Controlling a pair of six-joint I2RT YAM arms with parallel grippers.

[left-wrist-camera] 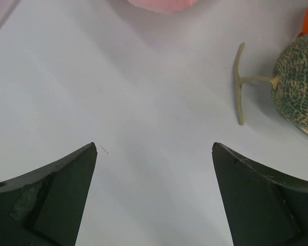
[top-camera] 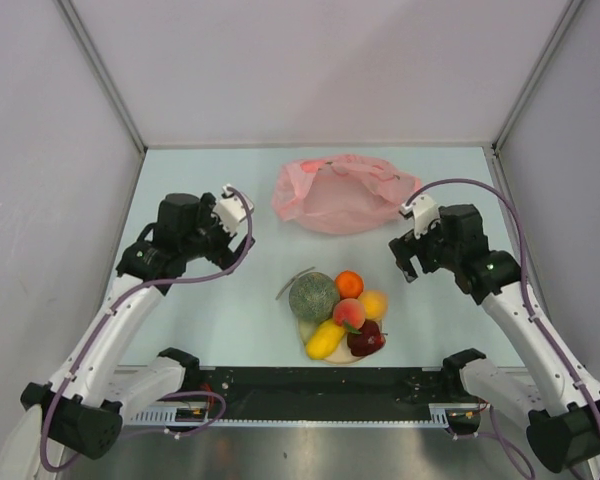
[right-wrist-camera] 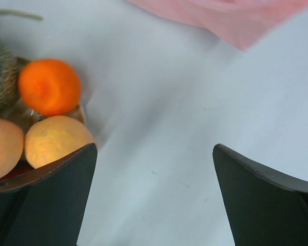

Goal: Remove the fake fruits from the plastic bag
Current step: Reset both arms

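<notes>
Bag: the plastic bag (top-camera: 345, 193) lies slack and crinkled at the far middle of the table (top-camera: 215, 315), well apart from the fruits
Fruits: all six are heaped together near the middle of the table, closer to the near edge, on a cream plate (top-camera: 304, 330)
Melon: the melon (top-camera: 314, 296) sits at the far left of the heap, its stem (left-wrist-camera: 239, 84) lying out on the table to the left
Orange: the orange (top-camera: 349, 284) is at the far side, touching the melon's right flank
Right side: the yellow-orange round fruit (top-camera: 374, 304) is just near of the orange
Middle: the peach (top-camera: 349, 314) rests on top between the others
Near side: yellow oblong fruit (top-camera: 325, 340) on the left, dark red fruit (top-camera: 365, 340) on the right
Left gripper: the left gripper (left-wrist-camera: 154, 148) hangs over bare table left of the melon, jaws spread wide, nothing between them
Right gripper: the right gripper (right-wrist-camera: 154, 146) hangs over bare table right of the heap, jaws likewise wide apart and holding nothing
</notes>
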